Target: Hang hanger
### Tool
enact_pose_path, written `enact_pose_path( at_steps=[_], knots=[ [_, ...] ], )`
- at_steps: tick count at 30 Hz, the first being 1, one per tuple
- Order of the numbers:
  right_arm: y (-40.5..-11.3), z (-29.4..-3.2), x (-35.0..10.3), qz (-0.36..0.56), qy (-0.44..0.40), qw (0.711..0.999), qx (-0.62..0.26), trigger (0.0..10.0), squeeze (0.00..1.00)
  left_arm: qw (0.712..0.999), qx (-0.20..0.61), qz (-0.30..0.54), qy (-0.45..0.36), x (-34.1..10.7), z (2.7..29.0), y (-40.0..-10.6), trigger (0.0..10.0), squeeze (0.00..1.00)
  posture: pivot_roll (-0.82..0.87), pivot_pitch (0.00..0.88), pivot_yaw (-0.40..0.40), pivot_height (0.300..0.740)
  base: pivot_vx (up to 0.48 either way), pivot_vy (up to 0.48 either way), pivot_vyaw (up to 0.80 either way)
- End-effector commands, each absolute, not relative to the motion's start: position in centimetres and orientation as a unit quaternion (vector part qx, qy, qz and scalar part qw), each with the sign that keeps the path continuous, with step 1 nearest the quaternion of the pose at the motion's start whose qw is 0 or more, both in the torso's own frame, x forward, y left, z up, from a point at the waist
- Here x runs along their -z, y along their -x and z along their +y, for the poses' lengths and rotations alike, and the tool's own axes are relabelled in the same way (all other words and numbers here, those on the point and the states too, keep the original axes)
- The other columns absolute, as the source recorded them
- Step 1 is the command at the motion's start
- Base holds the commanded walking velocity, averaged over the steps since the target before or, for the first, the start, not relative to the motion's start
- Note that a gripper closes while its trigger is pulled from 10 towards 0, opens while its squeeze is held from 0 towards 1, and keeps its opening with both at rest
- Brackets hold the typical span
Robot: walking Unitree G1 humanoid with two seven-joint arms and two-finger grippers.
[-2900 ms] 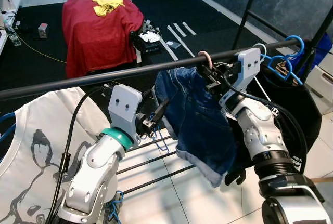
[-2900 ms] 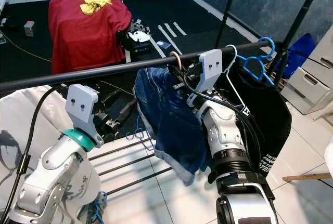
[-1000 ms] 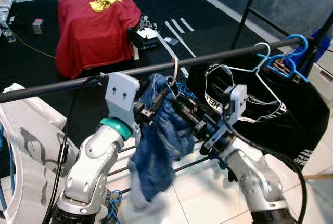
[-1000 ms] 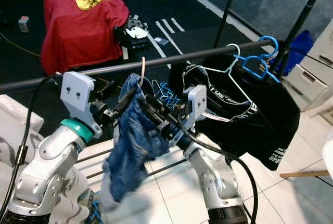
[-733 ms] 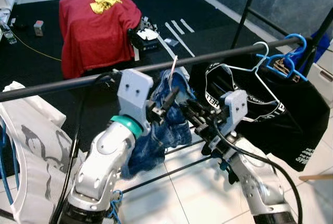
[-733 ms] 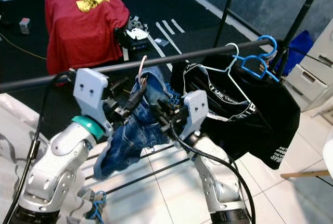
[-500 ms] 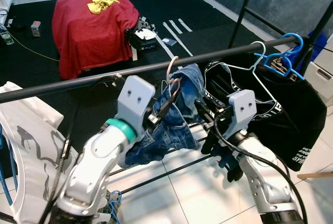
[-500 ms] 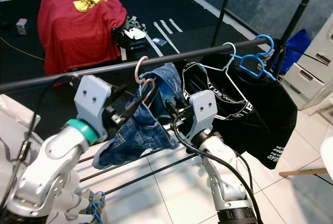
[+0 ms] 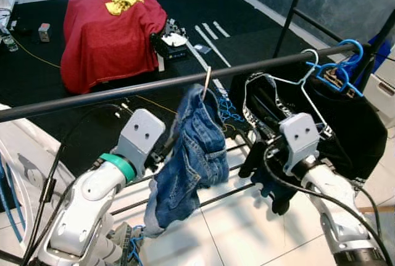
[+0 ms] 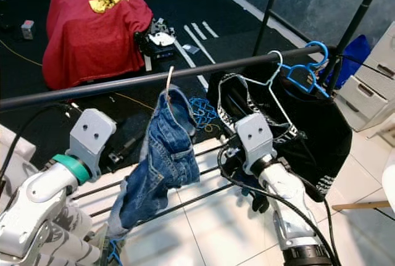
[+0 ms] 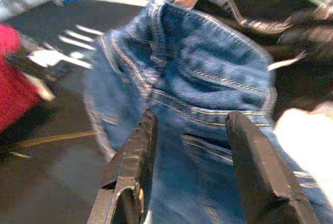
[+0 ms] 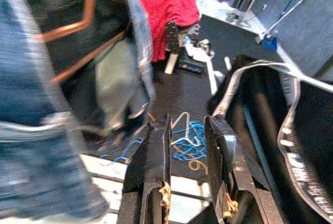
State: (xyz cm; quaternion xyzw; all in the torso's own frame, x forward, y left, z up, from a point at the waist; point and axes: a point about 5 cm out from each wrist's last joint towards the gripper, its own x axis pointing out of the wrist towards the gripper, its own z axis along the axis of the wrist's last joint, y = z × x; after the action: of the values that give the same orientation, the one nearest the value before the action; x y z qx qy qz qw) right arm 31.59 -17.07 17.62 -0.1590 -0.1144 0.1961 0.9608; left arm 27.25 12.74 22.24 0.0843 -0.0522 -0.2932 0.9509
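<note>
1. Left eye view: a pink hanger [image 9: 205,83] hooks over the round black rail [image 9: 92,95], carrying crumpled blue denim shorts [image 9: 191,155]; to their right a black shirt [image 9: 345,124] drapes on a thin white wire hanger [image 9: 281,84].
2. Right eye view: a red cloth [image 10: 92,25] lies far behind.
3. Left wrist view: left gripper [image 11: 190,146], its flat black fingers parted and empty, faces the stitched denim.
4. Right wrist view: right gripper [image 12: 190,146], slightly parted, holds nothing.
</note>
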Motion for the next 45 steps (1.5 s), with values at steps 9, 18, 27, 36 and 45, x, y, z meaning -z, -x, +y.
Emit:
enact_pose_path(
  at_steps=[9,18,27,36,45],
  knots=[
    [-29.9,-15.0,-12.6,-0.004,0.044,0.952,-0.302,10.0,0.00,0.922,0.376,-0.045,-0.082,-22.7,11.4,-25.1,10.0,0.00,-0.09,0.148,0.056,0.740,0.000,0.000,0.00],
    [-31.1,-12.4,-14.3,-0.037,0.020,0.941,-0.336,0.0,0.00,0.939,0.332,-0.062,-0.065,-23.9,10.8,-26.5,10.0,0.00,-0.08,0.139,0.050,0.740,0.000,0.000,0.00],
    [-31.5,-10.4,-14.1,-0.039,0.008,0.934,-0.356,0.0,0.00,0.967,0.231,-0.097,-0.038,-25.4,7.9,-29.6,10.0,0.00,-0.10,0.124,0.053,0.740,0.000,0.000,0.00],
    [-31.8,-9.5,-14.1,-0.039,0.005,0.930,-0.366,10.0,0.00,0.976,0.188,-0.106,-0.033,-26.0,7.2,-30.9,10.0,0.00,-0.09,0.117,0.053,0.740,0.000,0.000,0.00],
    [-32.3,-8.8,-14.3,-0.041,0.007,0.926,-0.375,10.0,0.00,0.975,0.186,-0.123,-0.005,-26.9,6.1,-31.3,10.0,0.00,-0.09,0.109,0.052,0.740,0.000,0.000,0.00]
  ],
)
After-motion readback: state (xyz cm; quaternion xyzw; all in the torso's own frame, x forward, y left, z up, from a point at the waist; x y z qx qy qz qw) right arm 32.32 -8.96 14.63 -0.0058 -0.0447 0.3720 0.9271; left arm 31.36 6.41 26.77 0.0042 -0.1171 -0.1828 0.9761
